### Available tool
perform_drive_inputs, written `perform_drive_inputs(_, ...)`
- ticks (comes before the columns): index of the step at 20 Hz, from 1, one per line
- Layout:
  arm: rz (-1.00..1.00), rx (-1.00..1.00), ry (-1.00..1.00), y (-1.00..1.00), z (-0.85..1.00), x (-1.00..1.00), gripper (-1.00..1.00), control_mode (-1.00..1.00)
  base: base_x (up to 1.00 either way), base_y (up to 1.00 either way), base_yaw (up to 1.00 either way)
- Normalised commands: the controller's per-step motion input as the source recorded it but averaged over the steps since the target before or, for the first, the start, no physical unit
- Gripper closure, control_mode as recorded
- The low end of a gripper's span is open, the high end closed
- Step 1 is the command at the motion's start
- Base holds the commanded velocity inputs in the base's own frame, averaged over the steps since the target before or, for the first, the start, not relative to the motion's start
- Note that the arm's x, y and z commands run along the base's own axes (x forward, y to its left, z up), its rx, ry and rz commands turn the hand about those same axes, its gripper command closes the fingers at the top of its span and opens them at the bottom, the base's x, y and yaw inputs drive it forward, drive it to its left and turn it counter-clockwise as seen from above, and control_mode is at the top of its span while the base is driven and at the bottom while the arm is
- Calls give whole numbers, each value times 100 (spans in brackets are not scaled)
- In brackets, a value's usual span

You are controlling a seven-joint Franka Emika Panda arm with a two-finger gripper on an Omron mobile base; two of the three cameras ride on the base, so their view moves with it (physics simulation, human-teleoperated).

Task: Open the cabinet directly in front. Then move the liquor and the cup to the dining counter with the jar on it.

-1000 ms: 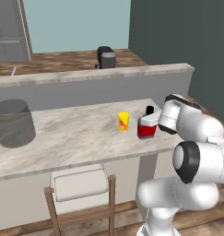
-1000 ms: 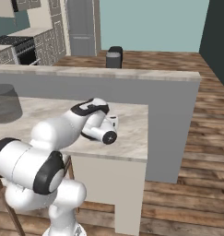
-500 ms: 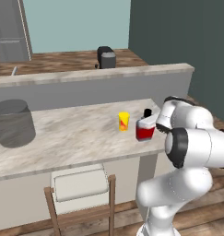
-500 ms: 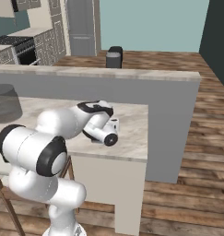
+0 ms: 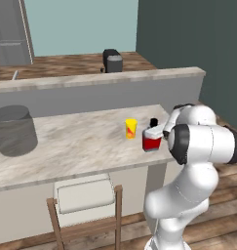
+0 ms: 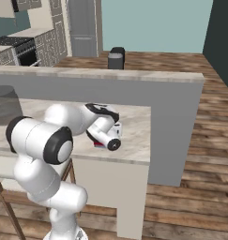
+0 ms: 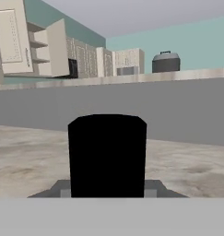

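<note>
The liquor, a squat bottle with a red label and black cap, stands near the right end of the dining counter. My gripper is shut on it from the right. In the hand view its black cap rises close between the jaws. The yellow cup stands on the slab just left of the bottle, apart from it. The smoky-grey jar sits at the counter's far left. The cabinet hangs far off with its doors swung open. In the right base view my arm covers most of the bottle.
A raised grey ledge backs the counter. A wooden chair with a pale cushion is tucked under the front edge. A dark appliance stands beyond the ledge. Wood floor lies to the right of the counter end.
My elbow has risen slightly, away from the cameras. The liquor has shifted slightly toward the counter's front edge, still in my grip. The cup and jar have not moved.
</note>
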Motion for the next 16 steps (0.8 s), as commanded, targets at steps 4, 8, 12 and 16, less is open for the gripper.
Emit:
perform_drive_inputs(4, 0, 0, 0, 0, -15, 18, 100, -100, 0, 0, 0)
perform_drive_inputs(8, 0, 0, -1, 0, -7, 14, 100, -100, 0, 0, 0)
perform_drive_inputs(12, 0, 0, 0, 0, -2, 11, 100, -100, 0, 0, 0)
perform_drive_inputs(16, 0, 0, -2, -2, 0, 0, 100, -100, 0, 0, 0)
